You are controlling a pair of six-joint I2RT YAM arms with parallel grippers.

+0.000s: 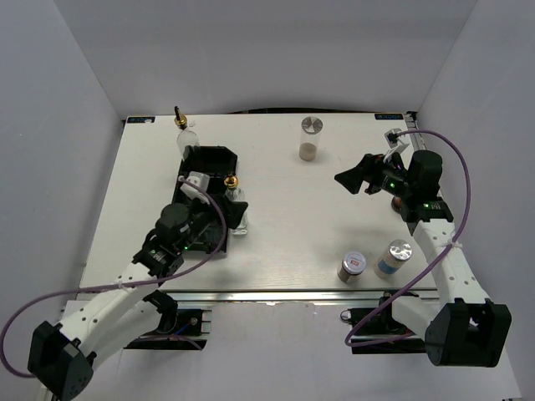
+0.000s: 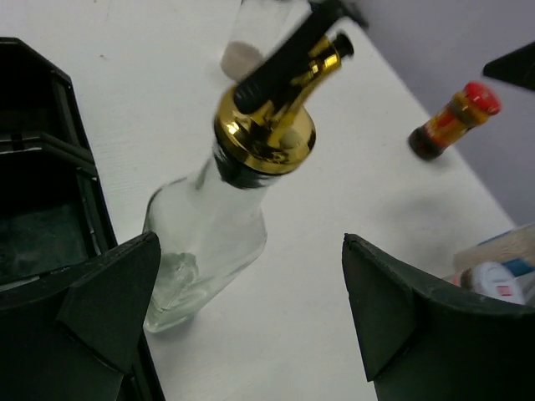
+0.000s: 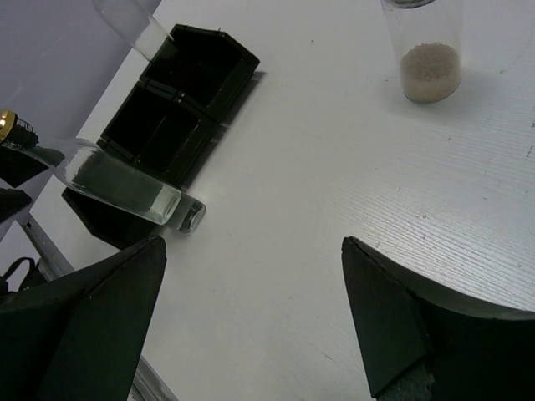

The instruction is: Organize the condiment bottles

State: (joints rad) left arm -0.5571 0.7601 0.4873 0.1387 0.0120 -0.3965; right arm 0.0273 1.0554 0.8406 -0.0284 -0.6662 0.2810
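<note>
Your left hand [image 2: 249, 251], spread and empty, faces the upright gold-topped glass bottle [image 2: 209, 242] just ahead beside the tray [image 2: 42, 209]; your right hand [image 3: 251, 276], also released, lies well apart.

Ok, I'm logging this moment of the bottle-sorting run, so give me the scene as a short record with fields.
tray: black, left of centre
glass bottles: one by the tray's right side, one at its far end
beige shaker: far centre
red-label shaker, blue-white shaker: near right, side by side
red-capped jar: right side, standing
left jaws: open, nearer glass bottle just ahead of them
right jaws: open, holding nothing
</note>
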